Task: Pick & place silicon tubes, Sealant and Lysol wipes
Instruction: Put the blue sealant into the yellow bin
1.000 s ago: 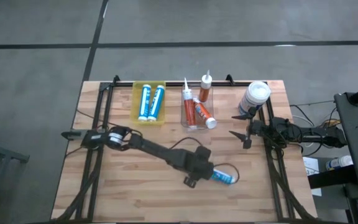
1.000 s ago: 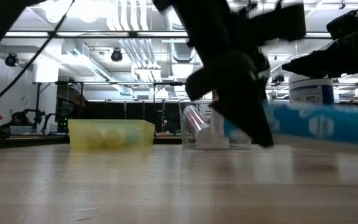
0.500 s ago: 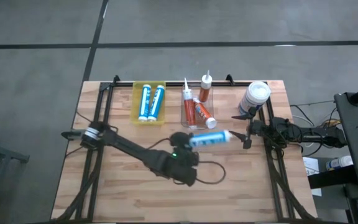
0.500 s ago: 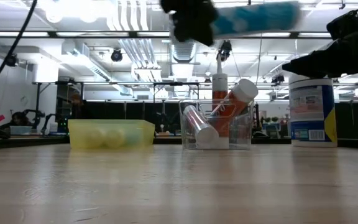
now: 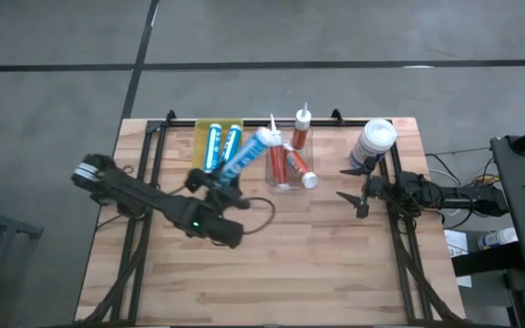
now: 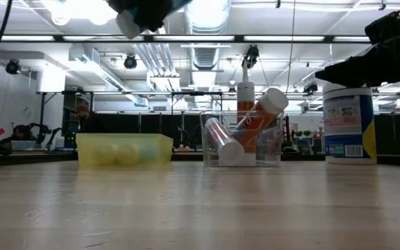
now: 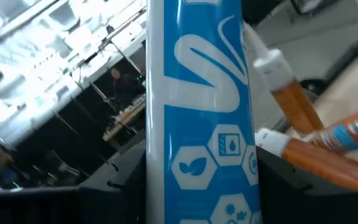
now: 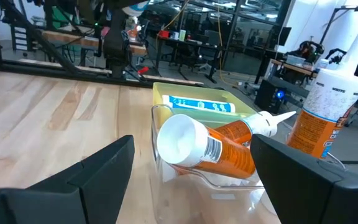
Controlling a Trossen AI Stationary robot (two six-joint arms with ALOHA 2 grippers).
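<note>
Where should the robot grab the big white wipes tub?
Probably around the round sides of the Lysol wipes, below the lid. It stands upright at the table's back right corner, so a level reach from the front looks easiest. The right pincer waits open just in front of it.

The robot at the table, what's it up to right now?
The left gripper holds a blue-and-white tube in the air, above the yellow bin, which already holds two similar tubes. The clear bin beside it holds orange tubes. The right gripper waits open at the table's right side, near the Lysol wipes, which stand untouched at the back right corner.
</note>
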